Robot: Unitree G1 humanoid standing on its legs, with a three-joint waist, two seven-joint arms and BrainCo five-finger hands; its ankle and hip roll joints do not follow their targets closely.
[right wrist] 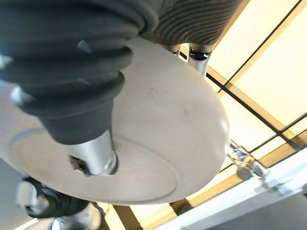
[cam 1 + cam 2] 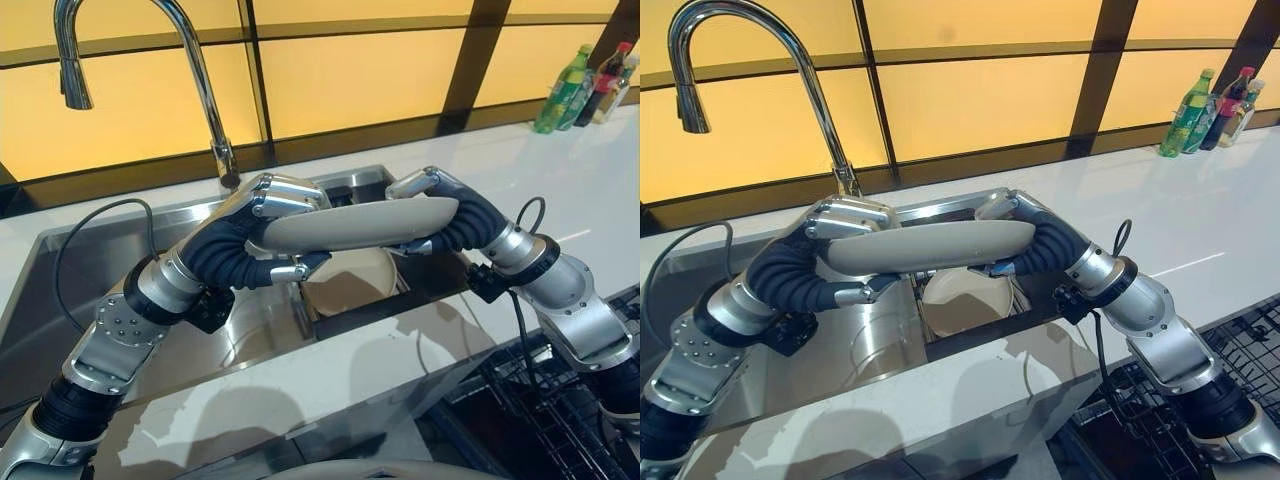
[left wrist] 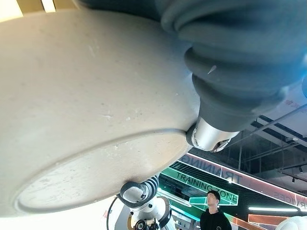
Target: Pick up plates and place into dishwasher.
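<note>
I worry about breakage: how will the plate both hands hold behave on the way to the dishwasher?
The plate looks stiff, probably ceramic, so likely fragile. It is pinched at opposite rims by the left hand and right hand; its smooth surface may slip.

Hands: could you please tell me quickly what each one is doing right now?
Left hand: closed on the plate.
Right hand: closed on the same plate.

- Beige round ceramic plate [image 2: 355, 224] held tilted above the stainless steel sink [image 2: 100, 260], between left hand [image 2: 268, 205] and right hand [image 2: 430, 195].
- Second beige plate [image 2: 350, 282] lies in the sink, directly below.
- Chrome gooseneck tap [image 2: 200, 80] behind the sink.
- Plastic bottles [image 2: 585, 88] far right on the white countertop [image 2: 560, 180].
- Black wire dishwasher rack [image 2: 560, 400] lower right.
</note>
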